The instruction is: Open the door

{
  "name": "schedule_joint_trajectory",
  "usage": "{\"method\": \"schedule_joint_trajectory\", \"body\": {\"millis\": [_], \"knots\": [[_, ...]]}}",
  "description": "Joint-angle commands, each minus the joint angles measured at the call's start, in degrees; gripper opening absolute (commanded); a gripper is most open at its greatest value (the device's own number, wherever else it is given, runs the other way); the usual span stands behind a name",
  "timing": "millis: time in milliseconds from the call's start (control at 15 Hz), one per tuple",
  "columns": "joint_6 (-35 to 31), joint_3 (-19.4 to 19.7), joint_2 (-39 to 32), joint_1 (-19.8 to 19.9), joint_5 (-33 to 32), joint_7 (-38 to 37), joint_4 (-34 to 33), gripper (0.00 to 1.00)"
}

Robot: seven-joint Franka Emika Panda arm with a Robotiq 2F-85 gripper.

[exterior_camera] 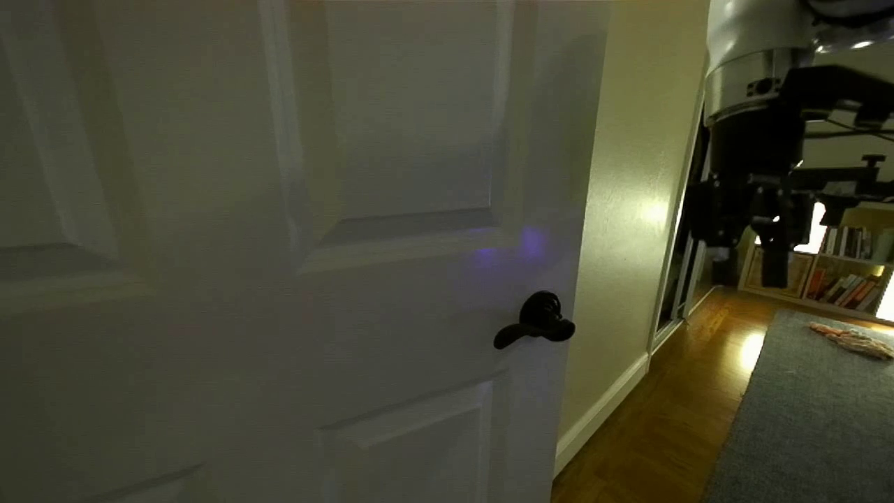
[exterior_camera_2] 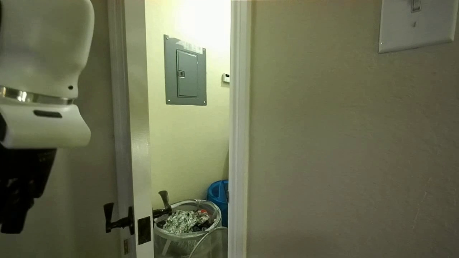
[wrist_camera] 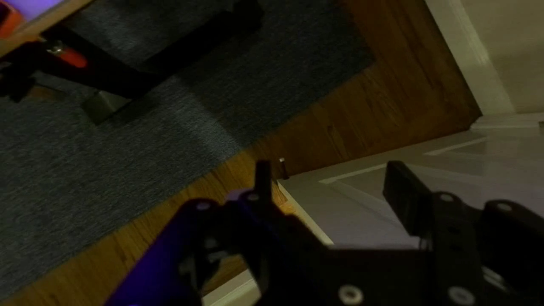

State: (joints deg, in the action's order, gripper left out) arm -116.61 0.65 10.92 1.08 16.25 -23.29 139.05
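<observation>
The white panelled door [exterior_camera: 412, 293] fills much of an exterior view. Its black lever handle [exterior_camera: 538, 323] sits near the free edge. In an exterior view the door edge [exterior_camera_2: 139, 118] stands away from the door frame [exterior_camera_2: 239, 143], with a lit closet showing in the gap, so the door is ajar. Black levers show on both door faces there [exterior_camera_2: 118, 223]. My gripper [exterior_camera: 749, 271] hangs pointing down, apart from the handle. In the wrist view the gripper [wrist_camera: 330, 167] is open with nothing between its fingers; the door [wrist_camera: 361, 204] lies below, and its handle is not visible there.
A hamper [exterior_camera_2: 190, 235] and a blue bin [exterior_camera_2: 218, 197] stand inside the closet. A wall [exterior_camera: 628, 209], a light-framed sliding door [exterior_camera: 674, 279] and a bookshelf [exterior_camera: 848, 262] lie beyond. A grey rug [wrist_camera: 140, 140] and a black stand [wrist_camera: 140, 80] show below.
</observation>
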Motion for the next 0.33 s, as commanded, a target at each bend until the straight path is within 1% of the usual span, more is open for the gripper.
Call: {"method": "schedule_joint_trajectory", "body": {"millis": [0,67,133,200,267], "knots": [[8.75,0.93,6.49,1.43,-3.46,4.51,-1.18,0.99],[9.99,1.25,6.97,1.7,-3.12,5.45,-2.03,1.0],[6.78,0.16,4.91,1.39,-2.14,3.25,-1.35,0.9],[7.96,0.35,5.77,1.69,-2.14,4.04,-1.87,0.96],[8.33,0.5,6.2,1.83,-2.14,4.54,-2.14,1.0]]}}
